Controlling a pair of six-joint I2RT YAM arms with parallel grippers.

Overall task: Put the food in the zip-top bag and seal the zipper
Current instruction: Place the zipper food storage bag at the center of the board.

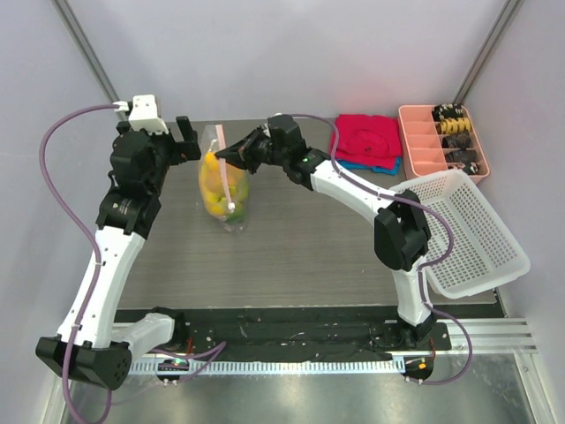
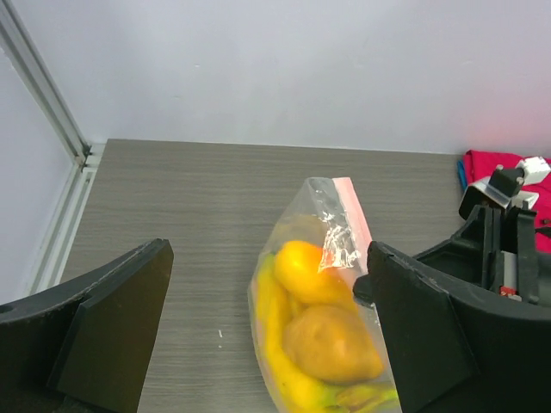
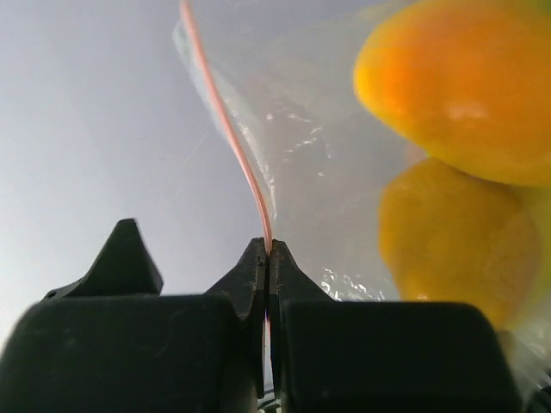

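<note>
The bag [image 1: 224,189] hangs over the desk [image 1: 309,252] in the upper left-centre of the top view. Its long axis runs up and down the frame, tilted slightly. The mouth points up toward the camera and the closed bottom down toward the desk. It is stuffed with yellow and orange fruit [image 1: 214,181]; a greenish patch low in the bag may be a green fruit, but the plastic blurs it. The pink zipper [image 1: 221,138] runs along the length of the bag in this view.

The right end effector [image 1: 226,156] reaches in from the right, its fingers pressed together on the zipper. In the right wrist view the strip [image 3: 231,142] rises out of the closed tips, with fruit [image 3: 461,82] behind the plastic at right. The left end effector [image 1: 194,141] sits just left of the bag's mouth, spread wide and gripping nothing. In its wrist view the bag [image 2: 323,292] lies between the two pads [image 2: 112,335].

A red cloth [image 1: 366,137], a pink tray [image 1: 419,141] and a tilted white basket [image 1: 472,234] stand close together at right.
</note>
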